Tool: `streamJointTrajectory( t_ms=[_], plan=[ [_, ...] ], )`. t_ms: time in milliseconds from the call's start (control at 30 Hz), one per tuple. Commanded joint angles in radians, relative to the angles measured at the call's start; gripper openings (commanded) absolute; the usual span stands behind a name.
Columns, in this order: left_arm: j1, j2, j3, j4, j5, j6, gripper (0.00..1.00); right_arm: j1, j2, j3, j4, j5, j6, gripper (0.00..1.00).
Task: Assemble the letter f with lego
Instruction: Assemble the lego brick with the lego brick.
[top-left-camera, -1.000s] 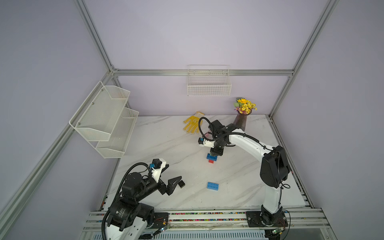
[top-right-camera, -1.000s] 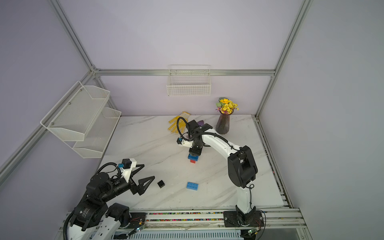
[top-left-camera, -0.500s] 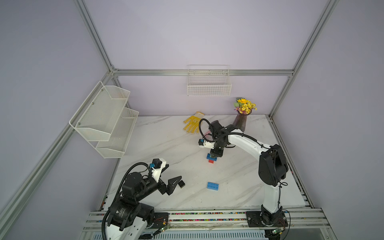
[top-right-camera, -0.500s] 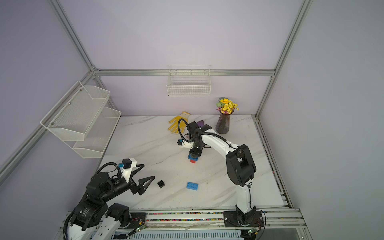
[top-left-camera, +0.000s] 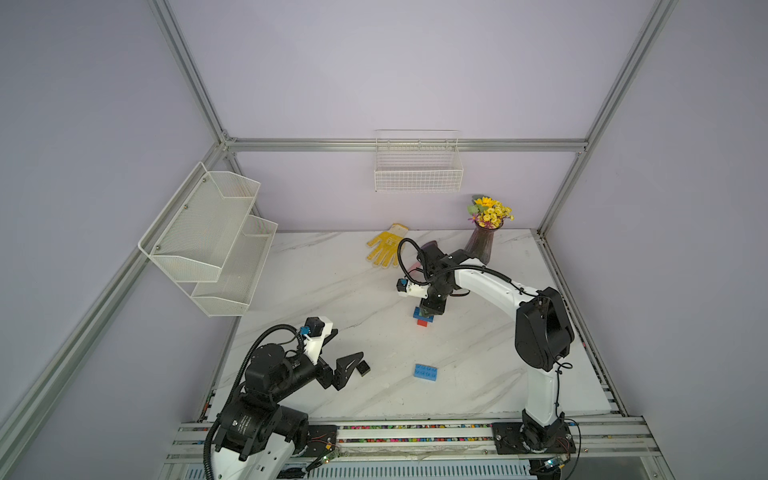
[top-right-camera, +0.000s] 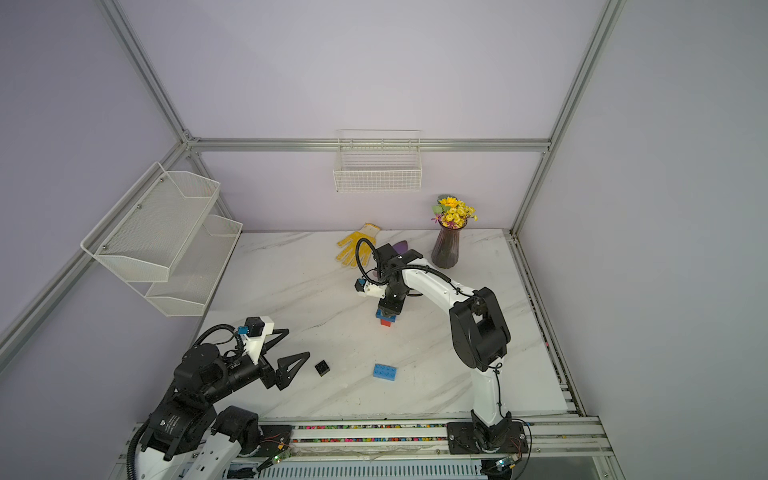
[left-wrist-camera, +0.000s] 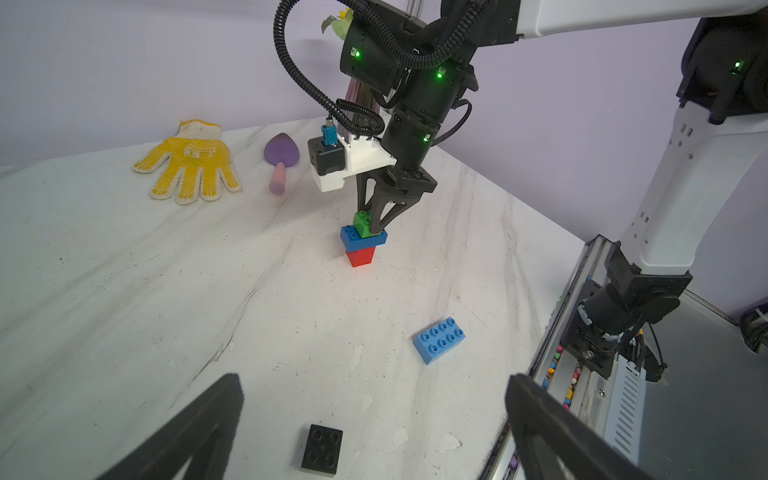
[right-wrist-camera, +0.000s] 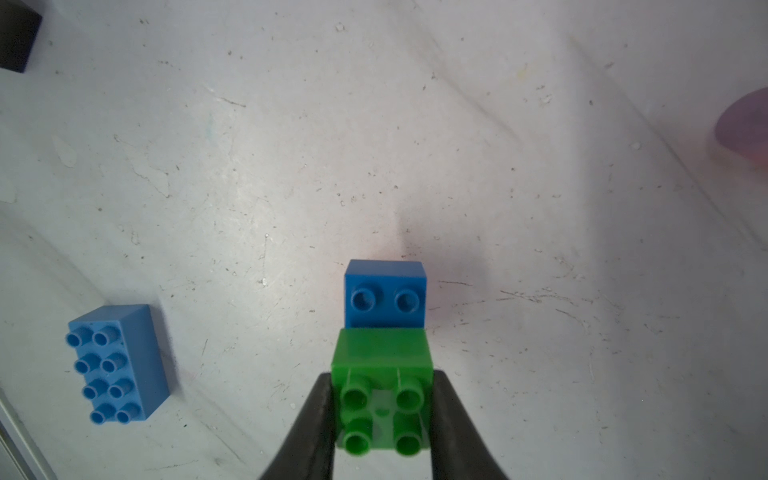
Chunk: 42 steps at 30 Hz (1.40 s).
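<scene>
The right gripper has sunk slightly in the last second; the green brick (right-wrist-camera: 382, 361) is likely being pressed home. Left fingers (left-wrist-camera: 224, 399) stand wide apart near the black brick (left-wrist-camera: 322, 449), at 7 o'clock of the mid-desk stack (top-left-camera: 424, 318); the loose bar (left-wrist-camera: 439, 339) lies at 6. Right fingers (right-wrist-camera: 316, 424) stay clamped on the green brick, atop the stacked bar (right-wrist-camera: 384, 291) over the red brick (left-wrist-camera: 360, 257). Beyond, glove (left-wrist-camera: 189, 166) at 11 and trowel (left-wrist-camera: 281, 156) at 12 lie clear.

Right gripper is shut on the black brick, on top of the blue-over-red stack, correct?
Not black: the right gripper is shut on the green brick atop the blue brick over the red brick; the left wrist view shows it.
</scene>
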Motion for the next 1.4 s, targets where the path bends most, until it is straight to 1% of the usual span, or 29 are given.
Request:
streamJointTrajectory(
  t_ms=[0,400,600,800,900,1000,1067,1133,1267,1367],
  plan=[
    [-0.005,0.008,0.003,0.020,0.000,-0.004,1.00,-0.004,0.047,0.000,-0.004,0.021,0.008,0.03],
    [-0.005,0.009,0.003,0.020,-0.004,-0.006,1.00,-0.003,0.073,0.003,-0.019,0.045,0.007,0.03],
    [-0.005,0.013,0.003,0.020,-0.005,-0.006,1.00,0.018,0.100,0.003,-0.031,0.083,0.007,0.03],
    [-0.005,0.009,0.003,0.020,-0.006,-0.007,1.00,0.033,0.136,0.016,-0.045,0.082,0.011,0.03],
    [-0.005,0.009,0.003,0.019,-0.007,-0.007,1.00,0.033,0.119,0.016,-0.046,0.076,0.016,0.04],
    [-0.005,0.011,0.003,0.020,-0.007,-0.007,1.00,0.033,0.090,0.013,-0.046,0.072,0.017,0.09],
    [-0.005,0.013,0.002,0.020,-0.007,-0.007,1.00,0.033,0.072,0.012,-0.044,0.069,0.019,0.15],
    [-0.005,0.015,0.002,0.019,-0.006,-0.007,1.00,0.031,0.056,0.015,-0.044,0.063,0.021,0.20],
    [-0.005,0.015,0.002,0.020,-0.005,-0.007,1.00,0.030,0.029,0.028,-0.043,0.063,0.023,0.31],
    [-0.005,0.013,0.003,0.020,-0.005,-0.007,1.00,0.024,0.009,0.036,-0.037,0.048,0.022,0.35]
  ],
)
